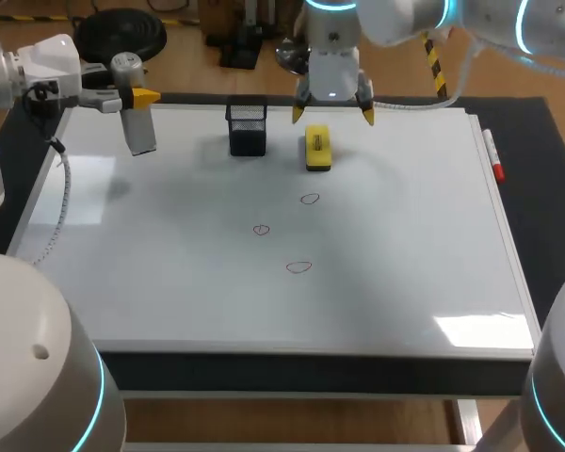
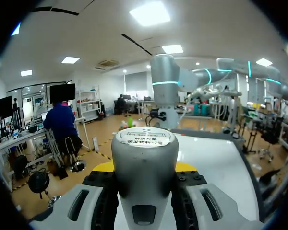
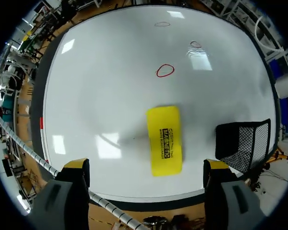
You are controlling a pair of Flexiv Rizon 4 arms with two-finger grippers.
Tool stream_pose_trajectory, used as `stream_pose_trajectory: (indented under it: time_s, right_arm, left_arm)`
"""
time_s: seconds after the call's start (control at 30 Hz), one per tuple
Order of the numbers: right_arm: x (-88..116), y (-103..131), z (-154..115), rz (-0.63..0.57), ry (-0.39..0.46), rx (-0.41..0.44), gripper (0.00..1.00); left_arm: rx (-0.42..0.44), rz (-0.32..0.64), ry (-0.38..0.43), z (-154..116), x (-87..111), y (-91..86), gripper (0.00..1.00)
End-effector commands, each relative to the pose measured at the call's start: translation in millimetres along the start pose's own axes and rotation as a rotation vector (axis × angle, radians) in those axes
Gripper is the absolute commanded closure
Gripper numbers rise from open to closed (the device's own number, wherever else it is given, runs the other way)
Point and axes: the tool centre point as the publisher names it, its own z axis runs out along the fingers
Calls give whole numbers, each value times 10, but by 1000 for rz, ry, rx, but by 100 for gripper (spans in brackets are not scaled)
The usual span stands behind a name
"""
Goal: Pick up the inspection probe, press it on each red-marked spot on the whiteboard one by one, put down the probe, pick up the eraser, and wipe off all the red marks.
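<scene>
From where I stand, the left arm reaches in over the far left corner of the whiteboard [image 1: 405,273]. Its wrist is turned sideways and the left gripper [image 1: 135,97] is clamped on the grey inspection probe [image 1: 137,118], which hangs roughly upright with bare board in front of it. The right arm comes straight down at the far edge, the right gripper [image 1: 333,115] spread wide above the yellow eraser [image 1: 317,149], which lies flat just beside the black mesh holder [image 1: 248,127]. The three red marks [image 1: 299,267] sit mid-board, well apart from both arms, and a red marker [image 1: 492,155] lies along the right edge.
</scene>
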Motion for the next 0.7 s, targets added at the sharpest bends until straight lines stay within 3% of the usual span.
stream_pose_trajectory:
  time_s: [0.03,0.7]
  right_arm:
    - [-44,73,22,-30,11,21,0]
    - [-171,155,287,-114,-69,-8,0]
  left_arm:
    - [3,2,-4,3,11,-2,100]
    - [3,2,-4,3,11,-2,100]
